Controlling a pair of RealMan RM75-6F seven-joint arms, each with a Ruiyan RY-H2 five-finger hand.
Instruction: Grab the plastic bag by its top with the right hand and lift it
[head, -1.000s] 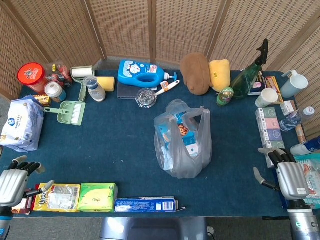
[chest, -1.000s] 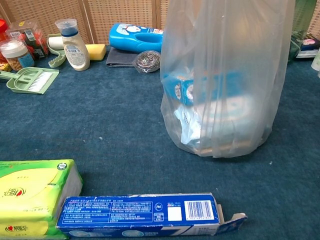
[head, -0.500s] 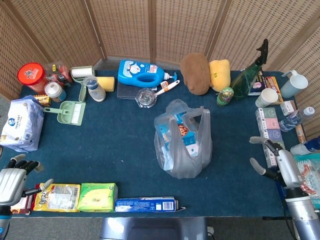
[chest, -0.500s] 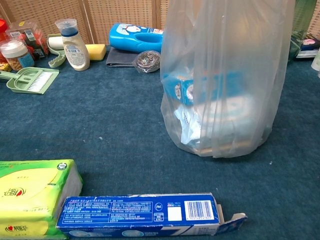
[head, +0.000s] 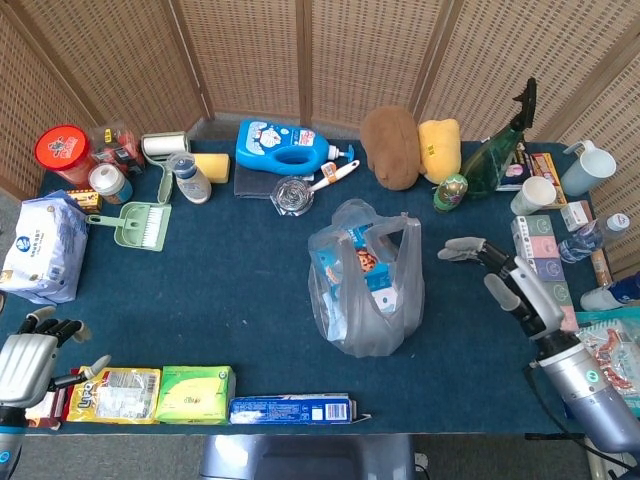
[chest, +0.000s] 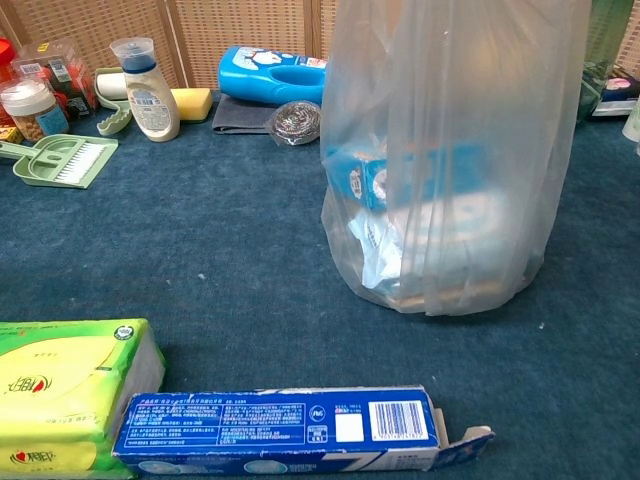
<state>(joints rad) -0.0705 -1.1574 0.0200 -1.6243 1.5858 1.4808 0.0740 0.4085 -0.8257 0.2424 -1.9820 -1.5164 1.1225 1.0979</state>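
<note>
A clear plastic bag (head: 366, 285) stands upright in the middle of the blue table, its handles up and boxes showing through it. The chest view shows the bag (chest: 455, 160) close up, with no hand near it. My right hand (head: 505, 280) is open, fingers stretched toward the bag, a short way to the right of its top and apart from it. My left hand (head: 28, 360) hovers over the table's front left corner, fingers loosely curled and holding nothing.
A blue toothpaste box (head: 292, 408) and green tissue pack (head: 196, 394) lie along the front edge. A blue detergent bottle (head: 285, 147), steel scrubber (head: 292, 194), plush toys (head: 392, 146) and a green spray bottle (head: 480, 165) stand behind the bag. Boxes and cups (head: 545, 245) crowd the right edge.
My right hand has risen from the front right corner and swung left and forward toward the bag, its fingers spreading out. The bag and left hand have stayed put.
</note>
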